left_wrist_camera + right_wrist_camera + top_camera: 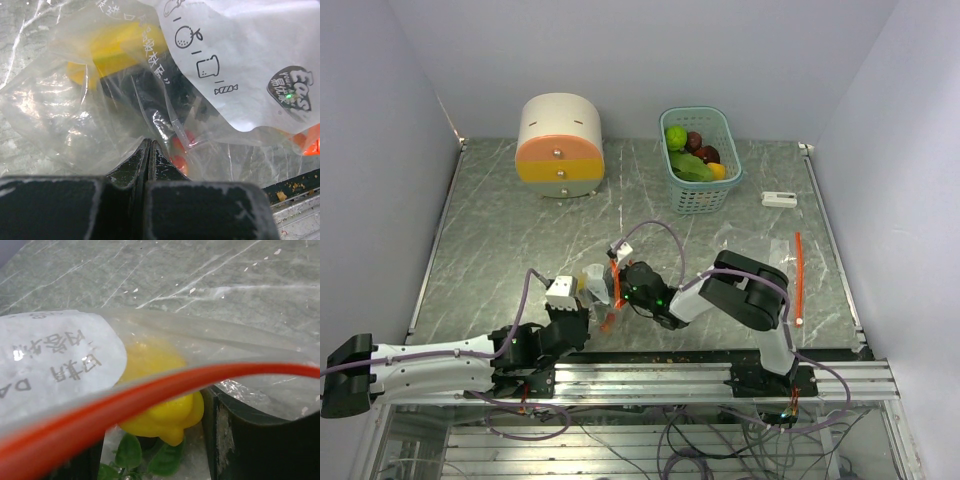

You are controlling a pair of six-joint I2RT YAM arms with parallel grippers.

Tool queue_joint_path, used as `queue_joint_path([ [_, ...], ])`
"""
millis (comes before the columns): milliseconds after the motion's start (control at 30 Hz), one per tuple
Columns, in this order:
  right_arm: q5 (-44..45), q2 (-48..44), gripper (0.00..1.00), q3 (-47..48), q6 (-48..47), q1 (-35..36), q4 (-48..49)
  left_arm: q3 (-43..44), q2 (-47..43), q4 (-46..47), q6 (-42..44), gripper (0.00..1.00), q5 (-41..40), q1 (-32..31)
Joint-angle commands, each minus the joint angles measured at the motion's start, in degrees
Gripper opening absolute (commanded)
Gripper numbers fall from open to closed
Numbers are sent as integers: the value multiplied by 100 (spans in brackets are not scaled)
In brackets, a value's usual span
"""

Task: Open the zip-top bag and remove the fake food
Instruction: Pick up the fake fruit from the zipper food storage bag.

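Note:
The clear zip-top bag [598, 283] with an orange zip strip [150, 392] lies near the front, between both arms. My left gripper [149, 142] is shut, pinching a fold of the bag's film. Through the film the left wrist view shows a yellow fruit [115, 47]. My right gripper [157, 432] reaches into the bag's mouth, its fingers [240, 430] on either side of the yellow fruit [167, 415], which fills the gap between them. A green leafy piece [127, 452] lies under it. More fake food [692, 152] sits in the teal basket [700, 200].
A round cream-and-orange drawer box [560, 145] stands at the back left. A small white device [779, 199] lies right of the basket. Another clear bag with an orange strip [798, 265] lies at the right side, beside the right arm.

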Motion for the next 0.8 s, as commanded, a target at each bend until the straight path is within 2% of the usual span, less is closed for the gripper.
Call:
queue_joint_path([
  [0, 492, 50, 58, -57, -271, 3, -477, -12, -64, 93, -64, 7, 82, -23],
  [200, 779, -458, 40, -510, -232, -100, -555, -36, -177, 23, -119, 7, 44, -21],
  [467, 977, -1405, 38, -1471, -159, -243, -468, -37, -233, -60, -215, 7, -26, -21],
  [767, 1058, -3125, 35, -2702, -50, -565, -547, -14, -141, -75, -300, 7, -86, -22],
])
